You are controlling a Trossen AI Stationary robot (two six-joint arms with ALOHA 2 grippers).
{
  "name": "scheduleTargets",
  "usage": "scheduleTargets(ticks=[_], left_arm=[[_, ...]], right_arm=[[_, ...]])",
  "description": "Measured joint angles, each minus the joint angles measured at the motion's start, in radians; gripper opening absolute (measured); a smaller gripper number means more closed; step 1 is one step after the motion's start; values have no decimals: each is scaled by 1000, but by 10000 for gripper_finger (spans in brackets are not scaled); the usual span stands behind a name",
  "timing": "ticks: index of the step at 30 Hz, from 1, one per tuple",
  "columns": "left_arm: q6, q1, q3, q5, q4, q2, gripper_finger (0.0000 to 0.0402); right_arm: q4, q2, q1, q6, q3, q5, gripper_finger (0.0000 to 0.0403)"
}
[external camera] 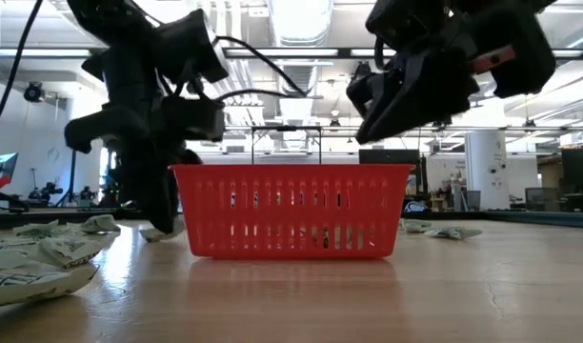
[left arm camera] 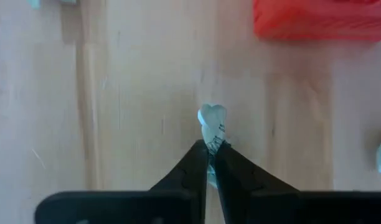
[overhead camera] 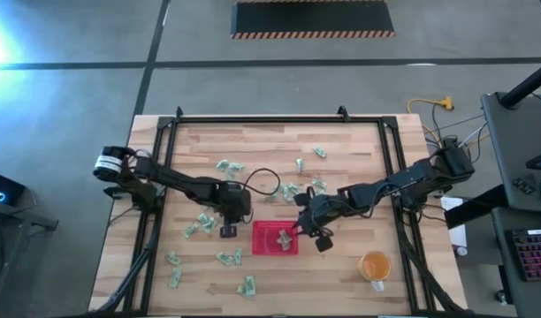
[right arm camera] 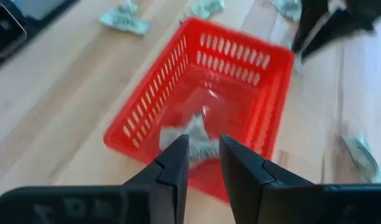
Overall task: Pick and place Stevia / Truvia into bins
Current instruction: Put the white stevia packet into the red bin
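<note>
The red tray [overhead camera: 275, 238] sits mid-table; it also shows in the low view [external camera: 291, 210] and the right wrist view [right arm camera: 240, 68]. At least two pale green sachets lie on its floor. My left gripper [overhead camera: 228, 231] is just left of the tray, pointing down and shut on a sachet [left arm camera: 210, 121]. My right gripper [right arm camera: 204, 155] hangs open above the tray, over those loose sachets, touching nothing; the low view shows it [external camera: 415, 86] well above the rim. Many more sachets [overhead camera: 197, 228] lie flat across the table. My left gripper pinches a sachet between its two fingertips [left arm camera: 203, 155], coming from above and pointing down. The sachet's crumpled free end [left arm camera: 211, 115] sticks out past the tips. In the low view the fingers [external camera: 163, 214] reach the tabletop; whether the sachet is lifted clear does not show.
Loose sachets lie at the near left [overhead camera: 228, 258], near edge [overhead camera: 247, 287], far side [overhead camera: 226, 166] and behind the tray [overhead camera: 291, 190]. A round orange cup [overhead camera: 375, 265] stands near the right front corner. A black frame [overhead camera: 279, 119] borders the table.
</note>
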Motion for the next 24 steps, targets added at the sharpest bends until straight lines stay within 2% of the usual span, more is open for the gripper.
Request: scheduleTargets(ticks=[6, 9, 13, 17, 21, 24], left_arm=[[21, -1, 4, -71, 0, -33, 2], [24, -1, 8, -104, -1, -56, 2], [28, -8, 16, -154, 6, -94, 1], [29, -25, 16, -201, 21, -135, 1], [35, -49, 14, -201, 74, -169, 0], [77, -78, 13, -190, 146, -183, 0]], right_arm=[[-277, -76, 7, 105, 27, 326, 66], [-383, -124, 7, 196, 17, 406, 63], [-462, -163, 6, 304, -15, 427, 65], [-470, -178, 6, 381, -48, 427, 64], [-465, -169, 6, 441, -78, 416, 64], [-459, -151, 6, 463, -93, 359, 66]])
